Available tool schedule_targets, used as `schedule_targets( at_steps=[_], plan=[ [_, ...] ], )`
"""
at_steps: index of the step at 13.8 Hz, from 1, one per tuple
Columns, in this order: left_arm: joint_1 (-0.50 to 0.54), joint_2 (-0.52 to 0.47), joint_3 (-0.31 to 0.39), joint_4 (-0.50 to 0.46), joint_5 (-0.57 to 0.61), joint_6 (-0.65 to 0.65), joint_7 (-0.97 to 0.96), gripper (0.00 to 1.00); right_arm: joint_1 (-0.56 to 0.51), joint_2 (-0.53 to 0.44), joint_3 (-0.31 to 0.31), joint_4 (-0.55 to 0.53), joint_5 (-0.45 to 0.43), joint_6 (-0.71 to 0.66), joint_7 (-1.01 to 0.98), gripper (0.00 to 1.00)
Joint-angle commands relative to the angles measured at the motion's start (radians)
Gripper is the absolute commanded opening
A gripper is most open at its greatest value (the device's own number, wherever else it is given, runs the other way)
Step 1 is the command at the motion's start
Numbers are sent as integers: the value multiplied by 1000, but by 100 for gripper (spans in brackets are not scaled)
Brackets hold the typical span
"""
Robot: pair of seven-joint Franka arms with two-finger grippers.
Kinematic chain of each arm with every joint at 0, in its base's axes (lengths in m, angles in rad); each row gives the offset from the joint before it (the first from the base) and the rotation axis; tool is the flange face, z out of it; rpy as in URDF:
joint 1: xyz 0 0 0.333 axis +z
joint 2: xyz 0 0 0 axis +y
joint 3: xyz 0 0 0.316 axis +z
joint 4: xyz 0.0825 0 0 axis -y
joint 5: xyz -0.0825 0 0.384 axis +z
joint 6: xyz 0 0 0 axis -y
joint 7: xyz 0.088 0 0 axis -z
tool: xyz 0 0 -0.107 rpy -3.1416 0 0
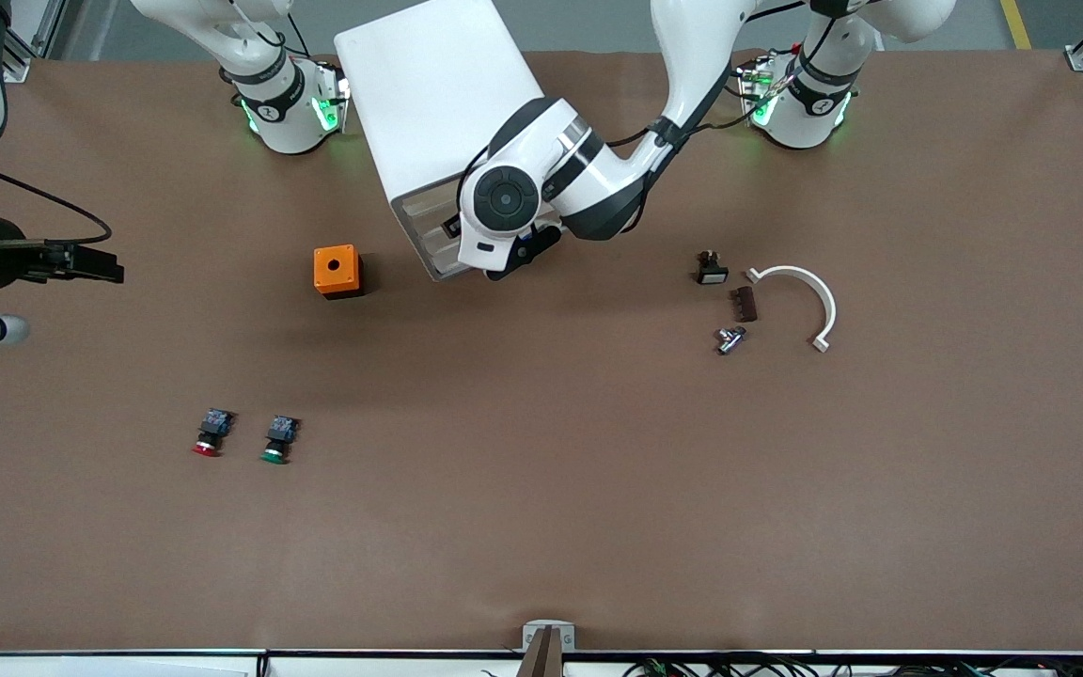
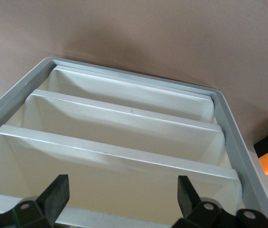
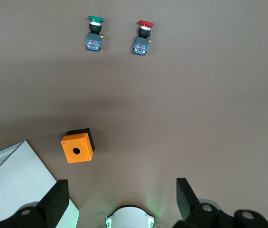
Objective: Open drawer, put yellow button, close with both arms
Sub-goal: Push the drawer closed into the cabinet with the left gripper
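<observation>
L gripper fingers spread, empty, at cabinet front | R gripper spread, empty, waiting high | orange box beside cabinet | red btn, green btn nearer cam

We see two glossy white jointed robot arms with black bands, green-lit bases, thin black cables, and black two-finger grippers bearing small silver screws.

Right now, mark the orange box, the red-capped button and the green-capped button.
orange box (image 1: 336, 270): front view, on its top face beside the round hole.
red-capped button (image 3: 143, 34): right wrist view, on its body just under the red cap.
green-capped button (image 3: 94, 32): right wrist view, on its body under the green cap.
</observation>
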Motion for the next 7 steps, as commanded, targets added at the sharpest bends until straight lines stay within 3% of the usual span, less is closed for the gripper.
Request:
schedule_targets(
  at_steps=[1,5,7],
  plan=[
    [1,-31,8,-12,-1,-1,-16,100,-19,-11,15,35,-5,-2,-6,100],
    [70,-98,7,-7,217,-2,22,100,-19,-8,13,89,-11,-10,0,100],
    [145,-149,7,-7,254,-16,77,100,-19,-9,10,91,-11,-11,-2,100]
  ],
)
